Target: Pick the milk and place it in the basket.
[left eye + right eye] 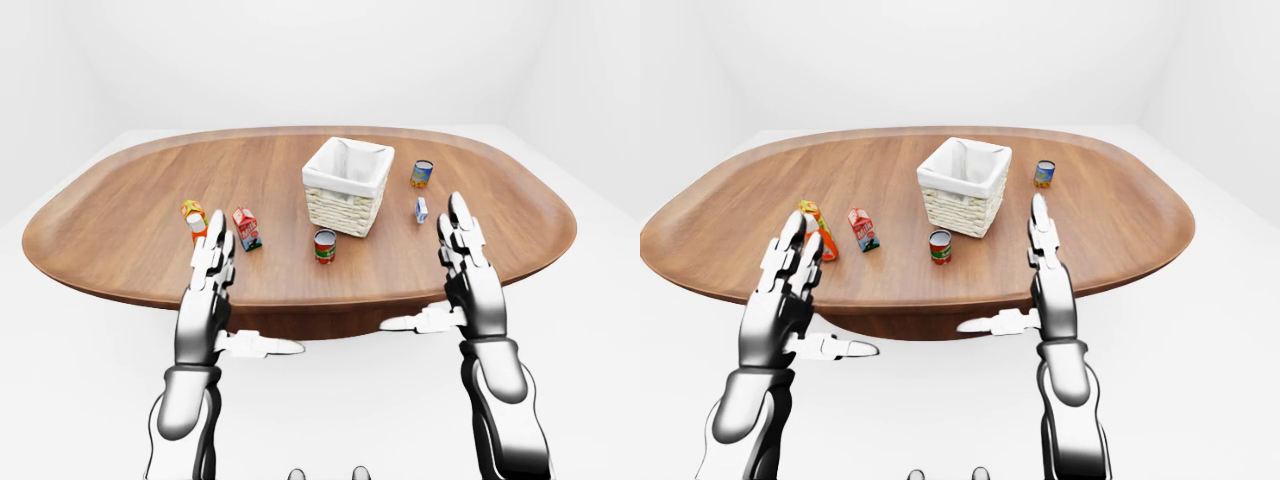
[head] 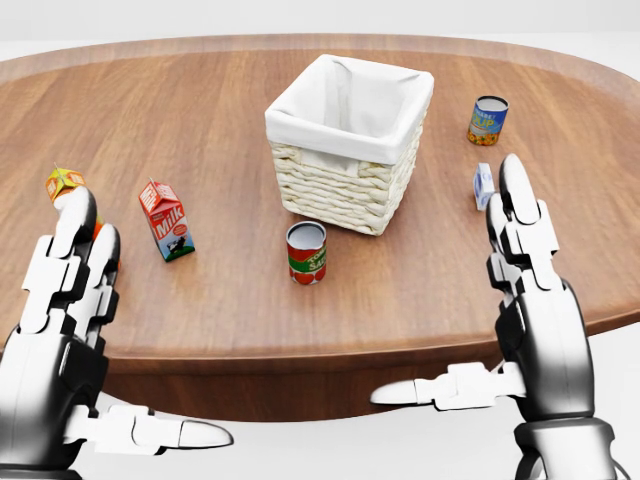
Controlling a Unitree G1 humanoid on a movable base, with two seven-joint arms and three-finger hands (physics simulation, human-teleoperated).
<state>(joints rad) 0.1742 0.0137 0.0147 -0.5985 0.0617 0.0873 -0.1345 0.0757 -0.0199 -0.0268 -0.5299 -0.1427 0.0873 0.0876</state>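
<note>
1. The milk stands upright on the worktop, left of the basket in the head view — no robot hand touches it.
2. A red can stands just below the basket; a blue can and a small carton lie to its right.
3. The left robot hand is spread, fingers up, covering an orange bottle.
4. The right robot hand is spread too — empty.

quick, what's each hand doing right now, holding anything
Left hand: open, fingers extended, holding nothing.
Right hand: open, fingers extended, holding nothing.
</note>
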